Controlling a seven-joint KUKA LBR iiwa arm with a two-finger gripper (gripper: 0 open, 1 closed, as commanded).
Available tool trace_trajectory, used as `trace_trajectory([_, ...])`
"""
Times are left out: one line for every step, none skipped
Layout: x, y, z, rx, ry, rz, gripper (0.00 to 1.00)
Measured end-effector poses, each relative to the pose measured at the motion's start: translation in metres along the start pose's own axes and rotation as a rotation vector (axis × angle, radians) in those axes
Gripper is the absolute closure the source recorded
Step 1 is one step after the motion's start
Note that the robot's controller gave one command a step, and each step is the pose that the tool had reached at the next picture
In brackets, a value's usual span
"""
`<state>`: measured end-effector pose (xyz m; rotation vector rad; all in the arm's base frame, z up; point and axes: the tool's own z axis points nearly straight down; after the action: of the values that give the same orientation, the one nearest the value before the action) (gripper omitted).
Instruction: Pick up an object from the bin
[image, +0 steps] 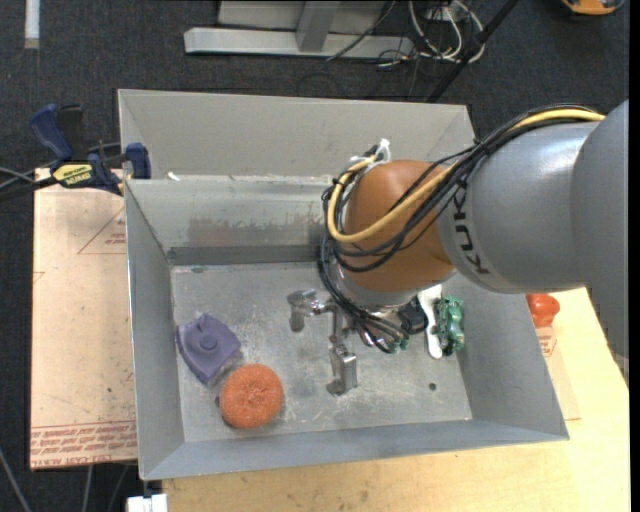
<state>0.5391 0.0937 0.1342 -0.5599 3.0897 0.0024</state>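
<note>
Your gripper hangs low over the middle of the bin. Its two fingers are spread wide, and there is nothing between them but bare grey floor. So nothing is picked up yet.

Three things are there to choose from. A round orange ball with a rough, fuzzy look lies at the lower left of the floor, near the lower finger but not touching it. A purple piece with a small knob on top sits just beside the ball, up and to the left; the two may be touching. A green and white thing lies at the right of the floor, partly hidden under the arm.

The ball looks like the easy pick. Slide over to the lower left, keep the fingers wide until one is on each side of it, then close gently.

Watch the purple piece, so no finger lands on it. The bin's front wall is also close below the ball. The green and white thing looks harder, tucked by the right wall.
</note>
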Motion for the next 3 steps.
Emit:
trace_trajectory([0.024, 0.028, 0.009, -0.001, -0.003, -0.032, 0.0])
trace_trajectory([0.034, 0.048, 0.019, -0.002, 0.0, -0.205, 0.0])
trace_trajectory([-0.005, 0.073, 0.044, 0.0, -0.006, -0.392, 0.0])
